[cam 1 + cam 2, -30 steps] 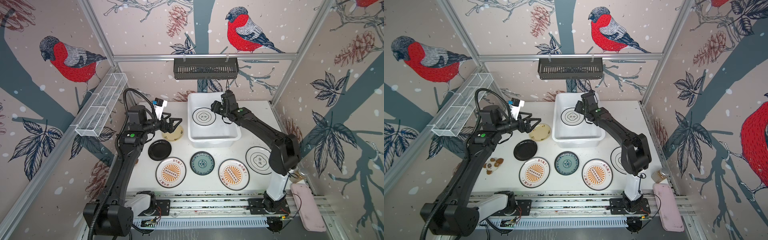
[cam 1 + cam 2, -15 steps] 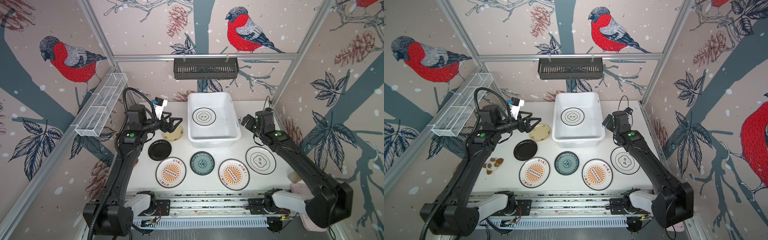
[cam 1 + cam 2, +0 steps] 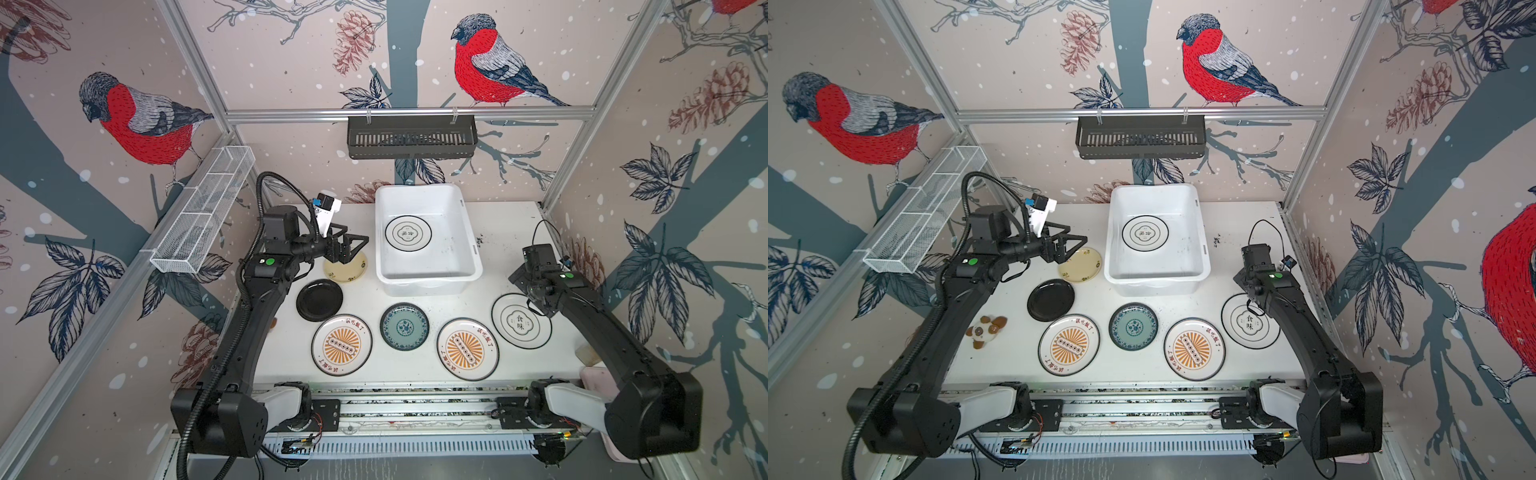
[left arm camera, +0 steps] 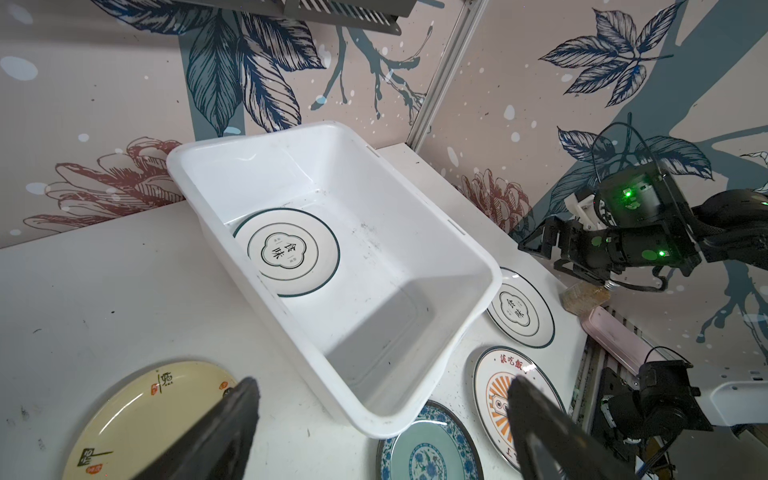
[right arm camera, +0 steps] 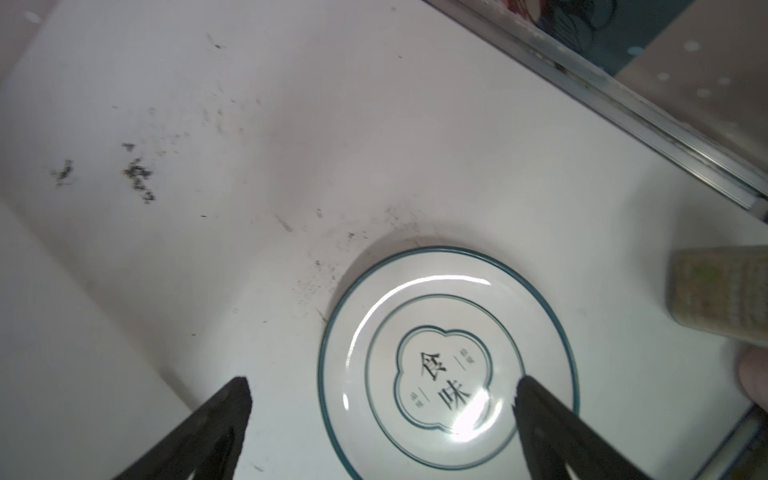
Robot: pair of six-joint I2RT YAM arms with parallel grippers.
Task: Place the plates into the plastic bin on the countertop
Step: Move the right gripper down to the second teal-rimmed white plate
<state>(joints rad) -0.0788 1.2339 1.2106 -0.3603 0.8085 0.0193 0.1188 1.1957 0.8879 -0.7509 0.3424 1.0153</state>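
Observation:
The white plastic bin [image 3: 428, 284] stands at the back of the countertop [image 3: 494, 257] with one quatrefoil plate [image 3: 408, 233] flat inside. In front lie a black plate [image 3: 319, 300], two sunburst plates [image 3: 341, 345] [image 3: 467, 349], a teal plate [image 3: 404, 326] and a second quatrefoil plate [image 3: 513, 328]. My left gripper [image 3: 355, 249] hangs open over the pale yellow plate [image 3: 349, 272], holding nothing. My right gripper [image 5: 380, 386] is open just above the second quatrefoil plate [image 5: 449, 361], one finger over its right rim, the other over bare countertop.
A black slotted rack [image 3: 411, 137] hangs on the back rail and a white wire basket [image 3: 203, 220] on the left wall. A small brown-and-white toy [image 3: 986, 330] lies at the left. A jar [image 4: 584, 299] and a pink item [image 3: 598, 374] sit at the right edge.
My right arm has left the bin, leaving a quatrefoil plate inside, and has swung right and down over the plate on the countertop, jaws now wide. The left arm has not moved.

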